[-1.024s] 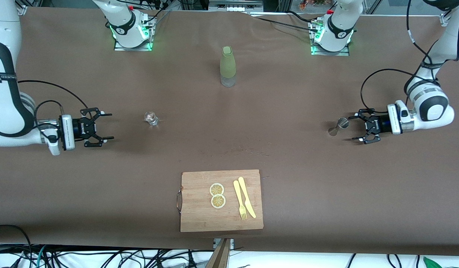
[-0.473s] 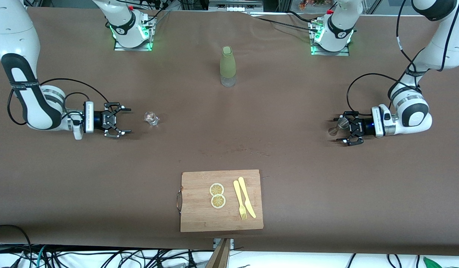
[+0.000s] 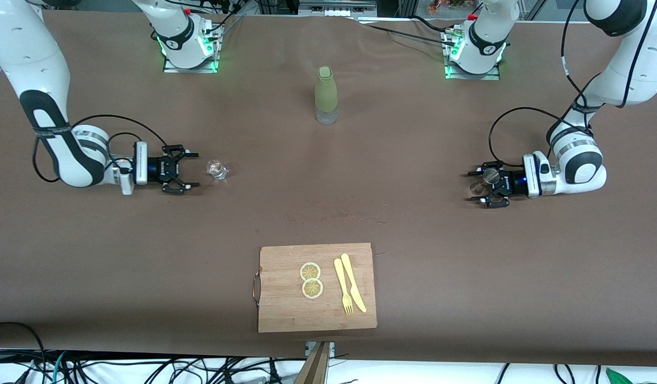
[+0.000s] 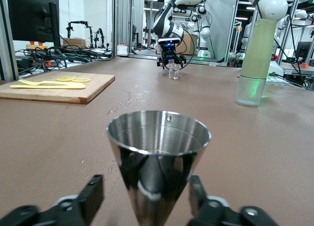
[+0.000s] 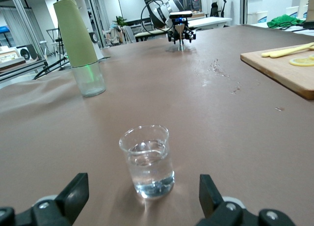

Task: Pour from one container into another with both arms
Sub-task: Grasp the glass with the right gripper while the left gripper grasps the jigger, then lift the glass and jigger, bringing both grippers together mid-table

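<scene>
My left gripper [image 3: 480, 186] sits low on the tabletop [image 3: 414, 224] at the left arm's end, its fingers [image 4: 91, 196] on either side of a steel jigger [image 3: 483, 178] that stands upright between them. The fingers are part-way in, and I cannot tell whether they touch the metal. My right gripper [image 3: 189, 170] is low at the right arm's end with its jaws spread wide, holding nothing, just beside a small clear glass [image 3: 217, 169] with some water in it; the glass stands in front of the gap, not yet between the fingers [image 5: 73, 191]. A green-sleeved bottle [image 3: 326, 95] stands between the two bases. A wooden cutting board [image 3: 286, 309] with two lemon slices [image 3: 311, 280], fork and knife lies nearest the front camera.
</scene>
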